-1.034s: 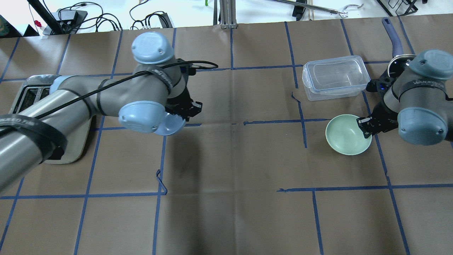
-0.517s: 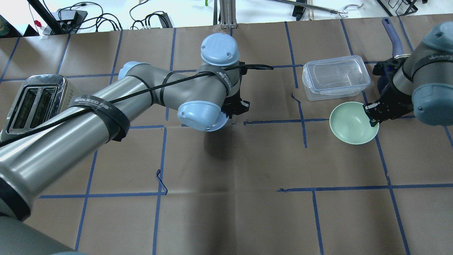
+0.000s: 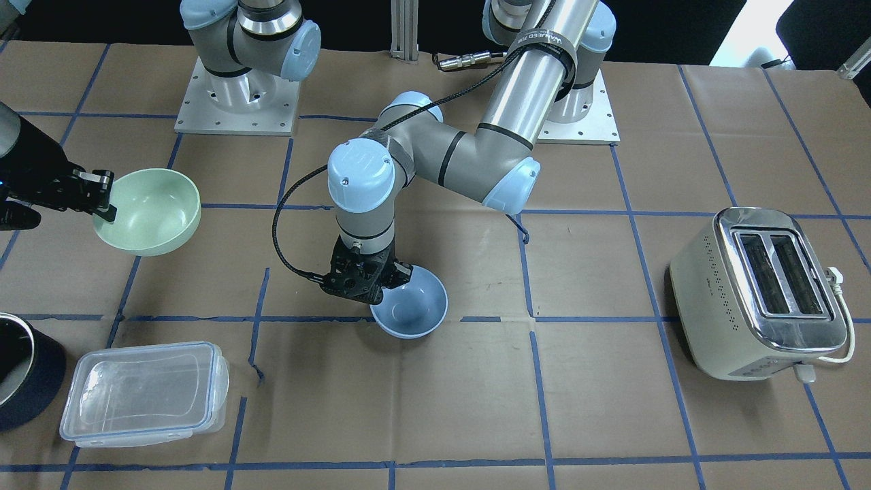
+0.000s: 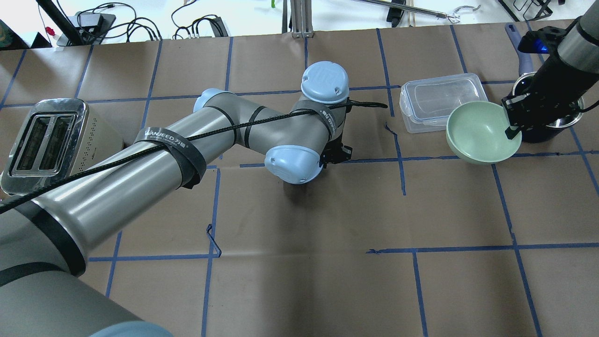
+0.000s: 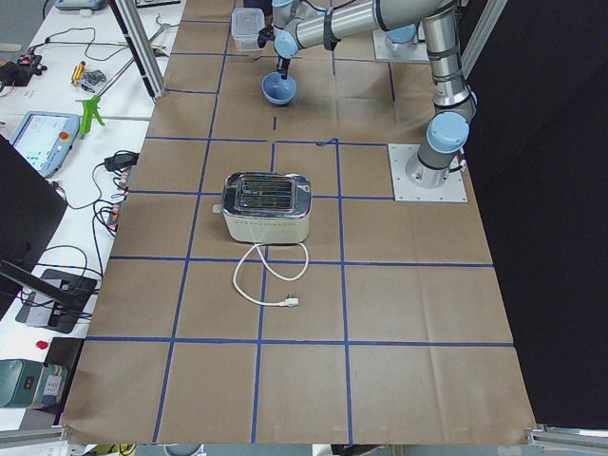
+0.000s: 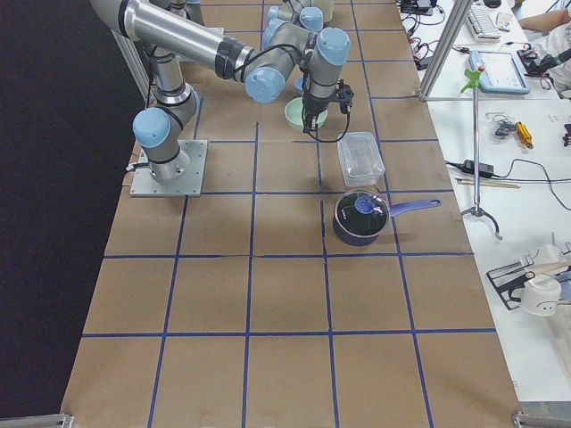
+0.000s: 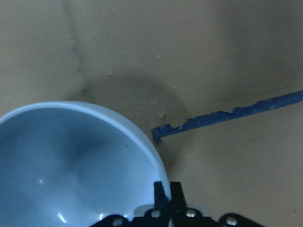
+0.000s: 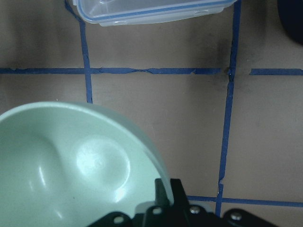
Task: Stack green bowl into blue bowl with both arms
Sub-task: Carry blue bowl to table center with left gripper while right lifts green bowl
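Left gripper (image 3: 395,273): the jaws are opening at the rim of the blue bowl (image 3: 416,307), one finger inside the wall and one outside, as the left wrist view is showing. The bowl is mouth-up by the fingertips, on the side toward the toaster, with a blue tape line running just beyond its rim. Whether its base is touching the brown paper table (image 3: 612,408) cannot be told.

Right gripper (image 4: 510,126): it is pinching the rim of the green bowl (image 4: 479,133) – jaws nearly together, with only the bowl wall between them. The bowl is sitting clear of the table, slightly tilted, its hollow open to the overhead camera. A clear lidded container (image 4: 440,100) is lying just ahead of this gripper, beyond the bowl's far edge, and a dark pot (image 6: 361,218) is standing close behind the fingers.

The two bowls are well apart, the green one not yet over the blue. A toaster (image 3: 762,289) is standing well away from the left gripper, on the side opposite the right arm.
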Tool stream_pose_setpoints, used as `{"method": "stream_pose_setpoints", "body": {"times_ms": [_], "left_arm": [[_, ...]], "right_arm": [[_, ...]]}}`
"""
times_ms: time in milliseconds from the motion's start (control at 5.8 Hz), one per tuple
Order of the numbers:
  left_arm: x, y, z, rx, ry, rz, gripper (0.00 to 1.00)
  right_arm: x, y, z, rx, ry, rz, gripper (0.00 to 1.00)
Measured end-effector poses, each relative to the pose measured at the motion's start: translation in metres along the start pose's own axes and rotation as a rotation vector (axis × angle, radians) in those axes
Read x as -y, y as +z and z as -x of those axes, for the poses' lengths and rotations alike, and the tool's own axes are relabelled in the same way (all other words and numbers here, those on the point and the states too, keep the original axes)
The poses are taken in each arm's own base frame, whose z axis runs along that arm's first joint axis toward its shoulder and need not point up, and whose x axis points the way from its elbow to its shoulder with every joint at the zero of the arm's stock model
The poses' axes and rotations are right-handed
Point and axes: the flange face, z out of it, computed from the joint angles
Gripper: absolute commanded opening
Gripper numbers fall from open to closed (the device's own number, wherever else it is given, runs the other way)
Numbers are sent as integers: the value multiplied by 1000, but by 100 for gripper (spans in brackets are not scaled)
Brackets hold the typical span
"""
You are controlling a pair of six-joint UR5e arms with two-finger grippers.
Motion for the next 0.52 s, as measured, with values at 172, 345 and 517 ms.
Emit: {"method": "stream_pose_setpoints", "body": {"times_ms": [172, 345, 517], "left_arm": [[4, -14, 2, -7, -11, -25, 98], [7, -37, 10, -13, -22, -58, 98], [7, -69, 30, -9, -43, -66, 98]], "right_arm": [[0, -2, 1, 5, 1, -3, 6], [2, -1, 4, 6, 0, -5, 6], [6, 3, 11, 4, 4, -6, 6]]}}
